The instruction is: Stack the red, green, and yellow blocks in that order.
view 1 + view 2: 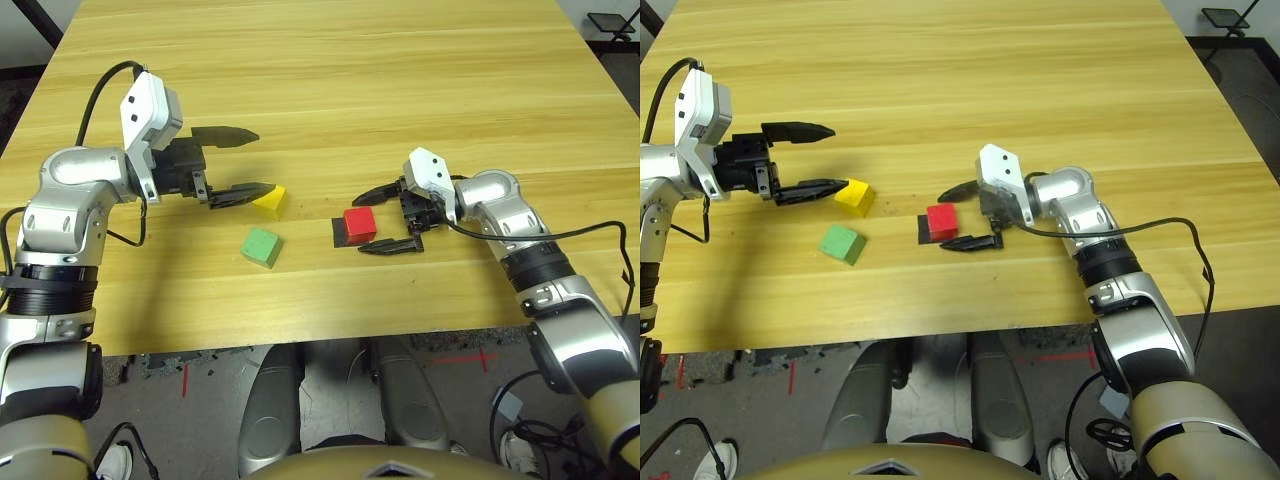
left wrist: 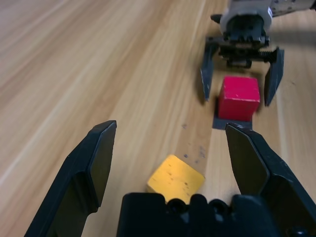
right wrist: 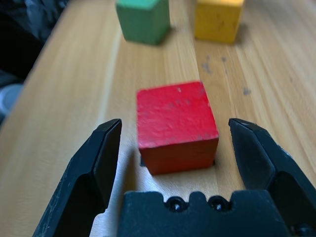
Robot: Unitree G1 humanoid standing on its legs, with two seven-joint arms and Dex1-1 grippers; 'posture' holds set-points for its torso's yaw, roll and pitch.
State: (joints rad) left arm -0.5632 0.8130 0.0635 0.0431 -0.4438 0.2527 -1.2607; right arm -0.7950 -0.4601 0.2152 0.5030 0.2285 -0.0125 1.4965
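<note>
Both hands are wide open and empty, so draw your right hand back from the red block (image 1: 360, 221); it looks light, rigid, grippy.

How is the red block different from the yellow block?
The red block is bright red; the yellow block is yellow. The red block sits on a flat black patch, while the yellow block rests on bare table. The red block lies between the open fingers of the right gripper; the yellow block is by the open left gripper. Both are plain cubes that look the same size.
</note>
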